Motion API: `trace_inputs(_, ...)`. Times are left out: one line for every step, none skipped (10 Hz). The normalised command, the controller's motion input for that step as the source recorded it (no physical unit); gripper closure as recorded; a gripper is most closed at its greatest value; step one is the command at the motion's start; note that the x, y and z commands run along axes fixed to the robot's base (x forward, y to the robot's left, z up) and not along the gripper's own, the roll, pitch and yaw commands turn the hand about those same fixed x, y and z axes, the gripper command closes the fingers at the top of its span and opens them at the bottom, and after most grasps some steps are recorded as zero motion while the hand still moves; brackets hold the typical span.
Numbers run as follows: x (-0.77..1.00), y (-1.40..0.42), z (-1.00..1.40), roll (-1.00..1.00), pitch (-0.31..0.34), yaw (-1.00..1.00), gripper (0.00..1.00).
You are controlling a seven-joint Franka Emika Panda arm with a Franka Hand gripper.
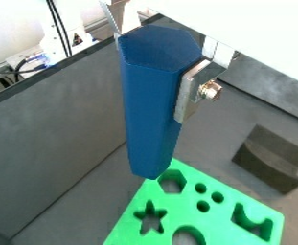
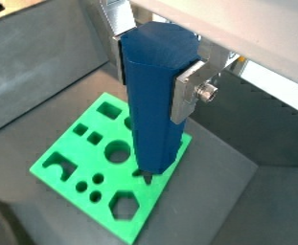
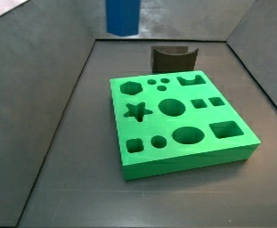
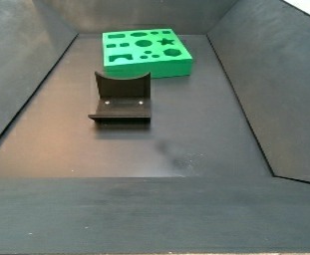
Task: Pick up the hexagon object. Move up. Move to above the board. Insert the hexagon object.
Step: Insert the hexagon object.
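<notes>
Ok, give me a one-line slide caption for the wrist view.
Gripper holds the blue hexagon object upright above the green board.

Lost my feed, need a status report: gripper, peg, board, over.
Gripper shut on hexagon object, held upright, high above floor. Board flat below, cutouts empty. Fixture stands apart from board. Nothing in the way.

Dark grey matte floor (image 4: 170, 129) inside bin-like enclosure, faint pale scuff near centre. Sloped dark grey walls (image 3: 52, 125) rise on all sides, meeting floor at sharp seams. Dark L-shaped fixture (image 4: 120, 98) stands on floor. Beyond wall top in wrist view, bright white surface with black cables (image 1: 56, 38). Lighting even, soft, few shadows. Gripper not visible in side views.
</notes>
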Motion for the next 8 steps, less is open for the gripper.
trace_inputs(-0.37,0.37,-0.15,-0.04,0.000,0.15,1.00)
trace_inputs(-0.39,0.34,-0.17,-0.03,0.000,0.15,1.00)
trace_inputs(-0.36,0.14,-0.22,-0.03,0.000,0.00,1.00)
trace_inputs(0.00,0.00,-0.03,-0.01,-0.033,0.00,1.00)
trace_inputs(0.00,0.00,-0.06,0.00,0.000,0.00,1.00)
trace_inputs(-0.41,0.03,-0.24,0.00,0.000,-0.04,1.00)
trace_inputs(-0.35,0.10,-0.35,-0.06,0.000,0.00,1.00)
trace_inputs(-0.10,0.04,-0.36,-0.09,-0.056,-0.01,1.00)
